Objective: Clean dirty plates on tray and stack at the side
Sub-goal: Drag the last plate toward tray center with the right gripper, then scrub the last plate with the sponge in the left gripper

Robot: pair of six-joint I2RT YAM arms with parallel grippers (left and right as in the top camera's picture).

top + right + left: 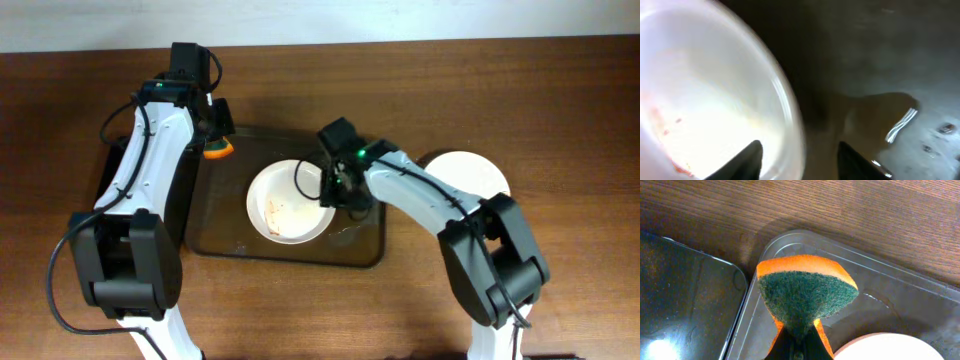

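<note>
A white plate (287,201) with orange-red sauce smears lies in the smoky translucent tray (360,250). It also shows in the right wrist view (710,95) and at the bottom edge of the left wrist view (885,347). My right gripper (340,190) is open, its fingers (800,155) astride the plate's right rim. Another white plate (470,172) lies on the table right of the tray, partly hidden by the right arm. My left gripper (217,135) is shut on an orange and green sponge (805,287) above the tray's far left corner (790,237).
A glossy black tray (685,305) lies left of the smoky tray, mostly under the left arm (150,150). Wet streaks and small crumbs lie on the tray floor (920,130). Wooden table (560,90) surrounds everything.
</note>
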